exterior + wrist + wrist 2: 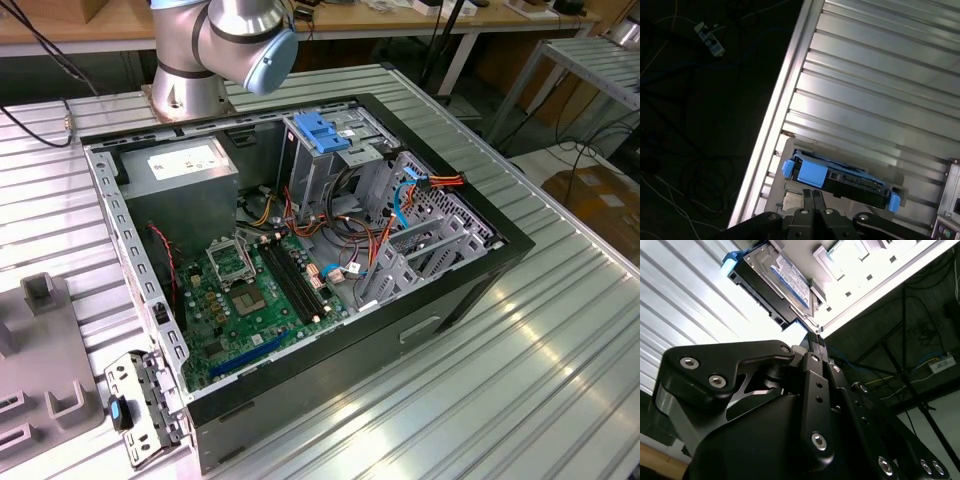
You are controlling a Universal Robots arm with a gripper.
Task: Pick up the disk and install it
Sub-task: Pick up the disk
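Closest in, the gripper (813, 193) has its two black fingers pressed together with nothing between them, and it hangs well above the table (880, 75) near the table's edge. In the second wrist view the same gripper (814, 338) points its tips at the thing it is nearest to.

And there it is, the disk (840, 181): dark body, bright blue rails and tabs. It stands on its long edge in a grey plastic holder (795, 146) that rests on the table, right at the table's edge. The gripper's tips sit some way above the disk, not touching it as far as can be seen. In the second wrist view the disk (774, 280) shows its labelled face and one blue tab against the table's ribbed top (685, 305).

Past the table's edge, loose cables (690, 160) lie on a dark floor.

In the exterior view, at the table's near corner, there's a small metal bracket (145, 405) with a blue clip. Further along the table (530, 380) stands the open computer case (470, 275), green motherboard (250, 295) exposed. A light-blue latch plate (322, 132) tops its drive cage. At the table's far side, the arm's base (190, 70) rises.
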